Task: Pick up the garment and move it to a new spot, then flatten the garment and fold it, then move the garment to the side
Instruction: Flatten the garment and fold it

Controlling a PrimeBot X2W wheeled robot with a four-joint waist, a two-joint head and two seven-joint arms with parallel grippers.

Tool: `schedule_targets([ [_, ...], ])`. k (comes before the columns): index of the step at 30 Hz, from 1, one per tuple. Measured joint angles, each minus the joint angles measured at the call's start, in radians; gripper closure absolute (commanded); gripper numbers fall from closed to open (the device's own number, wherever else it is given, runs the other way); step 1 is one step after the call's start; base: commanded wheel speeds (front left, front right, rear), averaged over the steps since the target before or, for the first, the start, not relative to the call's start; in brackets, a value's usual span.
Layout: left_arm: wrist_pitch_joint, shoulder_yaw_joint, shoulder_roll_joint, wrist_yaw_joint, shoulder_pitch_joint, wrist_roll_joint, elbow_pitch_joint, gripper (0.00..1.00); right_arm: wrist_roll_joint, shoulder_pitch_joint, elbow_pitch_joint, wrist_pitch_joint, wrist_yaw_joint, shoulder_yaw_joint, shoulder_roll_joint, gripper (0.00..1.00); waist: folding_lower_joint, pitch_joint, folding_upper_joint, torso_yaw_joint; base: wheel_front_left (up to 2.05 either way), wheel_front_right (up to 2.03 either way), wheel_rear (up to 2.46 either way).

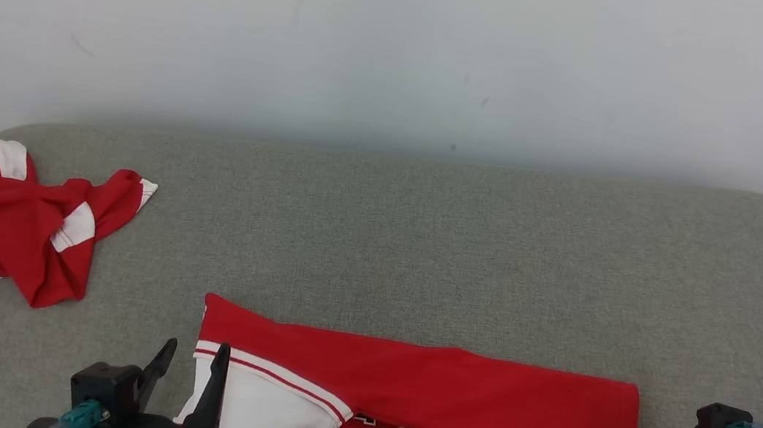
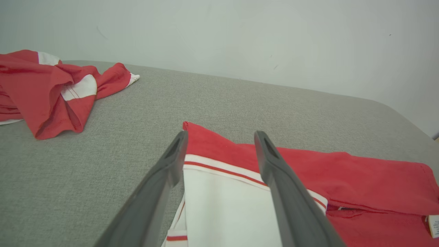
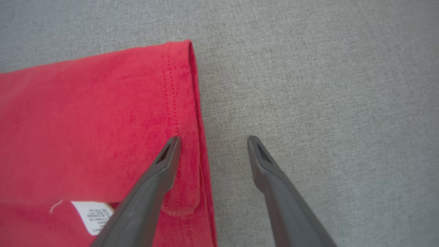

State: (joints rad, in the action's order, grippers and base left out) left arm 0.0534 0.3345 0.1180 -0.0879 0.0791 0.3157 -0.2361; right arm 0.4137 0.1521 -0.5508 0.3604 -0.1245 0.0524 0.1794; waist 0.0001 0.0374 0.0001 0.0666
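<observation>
Both jaws released, holding nothing. Left gripper (image 2: 221, 137) sits over the white sleeve (image 2: 219, 206) at the left end of the garment (image 1: 447, 385), which lies flat, near centre. Right gripper (image 3: 214, 139) straddles its right hem. Right wrist view adds the care label (image 3: 92, 214). Head view adds a crumpled red shirt (image 1: 4, 223), far left.

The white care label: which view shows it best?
Right wrist view: the care label is largest there, its print lines visible. The head view shows it small; the left wrist view cuts it at the edge.

The red garment (image 1: 446, 392) with a white sleeve lay partly folded, flat along the grey surface's near edge.
</observation>
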Motion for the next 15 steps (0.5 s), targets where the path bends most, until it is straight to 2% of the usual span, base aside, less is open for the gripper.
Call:
schedule_targets([
  [3, 0.000, 0.003, -0.001, 0.000, 0.012, 0.000, -0.003, 0.00, 0.000, 0.000, -0.015, 0.004, 0.000, 0.000, -0.006, 0.13, -0.0001, -0.004, 0.0000, 0.007, 0.00, 0.00, 0.00],
  [7, 0.000, 0.002, 0.000, 0.000, 0.012, 0.000, -0.008, 0.00, -0.001, 0.006, -0.036, 0.018, 0.000, 0.012, -0.024, 0.17, -0.0001, -0.006, 0.0000, 0.014, 0.00, 0.00, 0.00],
  [9, 0.000, 0.002, -0.001, 0.000, 0.012, 0.000, -0.009, 0.00, -0.001, 0.016, -0.045, 0.018, 0.000, 0.012, -0.024, 0.27, -0.0001, -0.007, -0.0001, 0.016, 0.00, 0.00, 0.00],
  [10, 0.000, 0.002, -0.001, 0.000, 0.012, 0.000, -0.009, 0.00, -0.001, 0.022, -0.051, 0.018, 0.000, 0.012, -0.024, 0.28, -0.0001, -0.007, -0.0001, 0.017, 0.00, 0.00, 0.00],
  [11, 0.000, 0.002, -0.002, 0.000, 0.012, 0.000, -0.010, 0.00, -0.001, 0.026, -0.056, 0.019, 0.000, 0.010, -0.025, 0.35, -0.0001, -0.007, -0.0001, 0.018, 0.00, 0.00, 0.00],
  [12, 0.000, 0.003, -0.002, 0.000, 0.012, 0.000, -0.011, 0.00, -0.002, 0.027, -0.061, 0.019, 0.000, 0.007, -0.026, 0.45, -0.0001, -0.007, -0.0002, 0.019, 0.00, 0.00, 0.00],
  [14, 0.000, 0.003, -0.002, 0.000, 0.012, 0.000, -0.012, 0.00, -0.002, 0.028, -0.067, 0.019, 0.000, 0.002, -0.030, 0.54, -0.0001, -0.007, -0.0001, 0.021, 0.00, 0.00, 0.00],
  [15, 0.000, 0.003, -0.002, 0.000, 0.012, 0.000, -0.012, 0.00, -0.002, 0.028, -0.067, 0.019, 0.000, 0.002, -0.030, 0.63, -0.0001, -0.007, -0.0001, 0.021, 0.00, 0.00, 0.00],
])
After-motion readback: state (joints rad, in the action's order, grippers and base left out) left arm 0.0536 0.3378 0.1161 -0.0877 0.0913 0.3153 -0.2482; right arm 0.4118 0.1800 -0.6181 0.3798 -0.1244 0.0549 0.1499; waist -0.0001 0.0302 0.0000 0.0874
